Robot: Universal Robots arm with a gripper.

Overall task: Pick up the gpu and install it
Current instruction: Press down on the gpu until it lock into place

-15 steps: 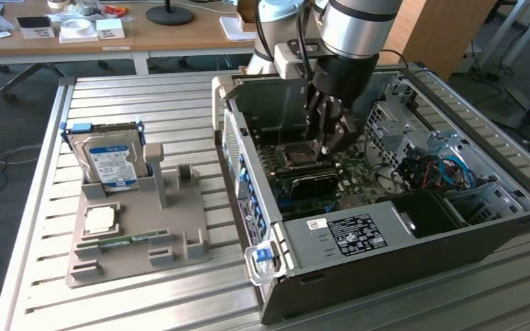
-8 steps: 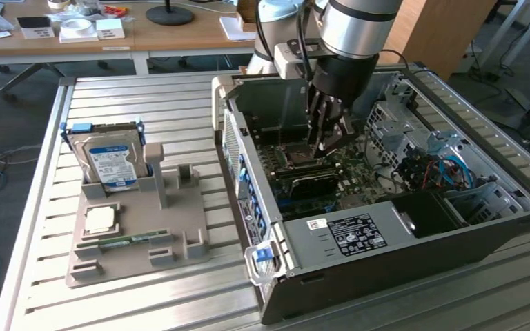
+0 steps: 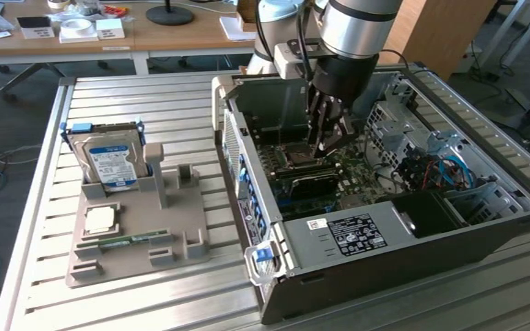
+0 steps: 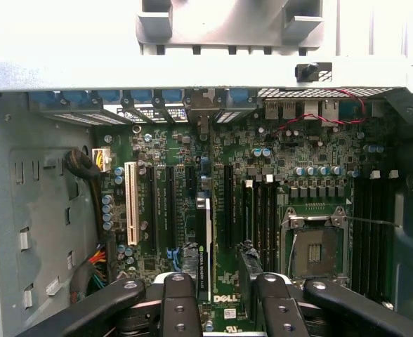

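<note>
In the exterior view, the arm reaches straight down into the open computer case (image 3: 357,238), which lies on its side on the slatted metal table (image 3: 118,96) so that the motherboard (image 3: 352,172) faces up and a card can be brought down onto it from above. The gripper (image 3: 328,146) hangs low over the board, just beside the CPU socket (image 3: 299,156). To the exterior view's left, well apart from the case, a grey parts tray (image 3: 127,265) keeps the spare parts in their own seats: a hard drive (image 3: 108,162) upright in its cradle, a processor chip (image 3: 99,219) lying flat, and a narrow green memory stick (image 3: 122,241) in a groove. The upright seat next to the drive has nothing in it, which fits the card being over at the case.

In the wrist view, the gpu (image 4: 208,239) is seen edge-on as a thin strip running along the board, directly in line with the gripper (image 4: 217,281) and among the long black expansion slots (image 4: 229,203), with the white slot (image 4: 130,203) off to one side. Its far end points at the case's rear wall, where a bracket would sit. The edge-on alignment suggests it is over or in a slot. I cannot tell whether it is fully seated, nor whether the gripper is clamped on it or clear of it.
</note>
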